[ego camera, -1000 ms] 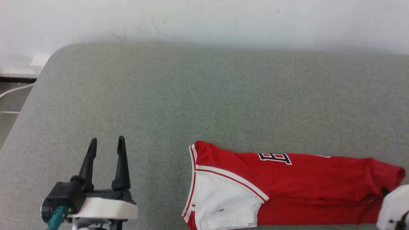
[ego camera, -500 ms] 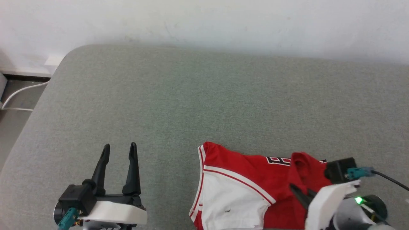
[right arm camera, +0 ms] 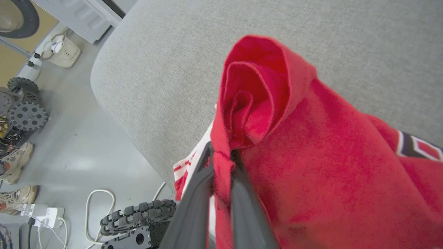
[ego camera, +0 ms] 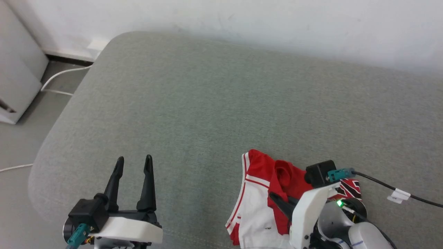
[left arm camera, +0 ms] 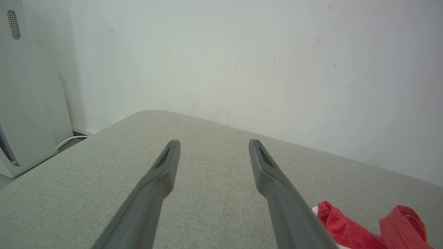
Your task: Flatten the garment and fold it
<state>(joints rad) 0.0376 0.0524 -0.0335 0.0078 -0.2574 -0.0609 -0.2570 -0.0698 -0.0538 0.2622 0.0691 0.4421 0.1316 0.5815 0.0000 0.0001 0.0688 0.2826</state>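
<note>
The red garment (ego camera: 273, 173) with a white sleeve (ego camera: 252, 214) and striped trim lies at the near right of the grey cushion (ego camera: 221, 103), doubled over on itself. My right gripper (ego camera: 277, 200) is shut on a bunched red fold of it (right arm camera: 256, 103), which it holds above the sleeve. Black lettering (right arm camera: 412, 147) peeks out at the right. My left gripper (ego camera: 133, 164) hovers open over bare cushion at the lower left, well apart from the shirt; its fingers (left arm camera: 162, 166) hold nothing, and the red cloth (left arm camera: 346, 228) sits to their right.
A white wall (ego camera: 277, 20) runs behind the cushion. Off the cushion's left edge are grey floor, a white cable (ego camera: 59, 76) and a white cabinet (ego camera: 17, 76). The right wrist view shows shoes (right arm camera: 14, 166), a power strip and a tracked wheel (right arm camera: 138, 214) on the floor.
My right gripper has carried the garment's right end leftward over the rest, doubling it over. The head camera has swung left, showing more floor. The left gripper stays open.
</note>
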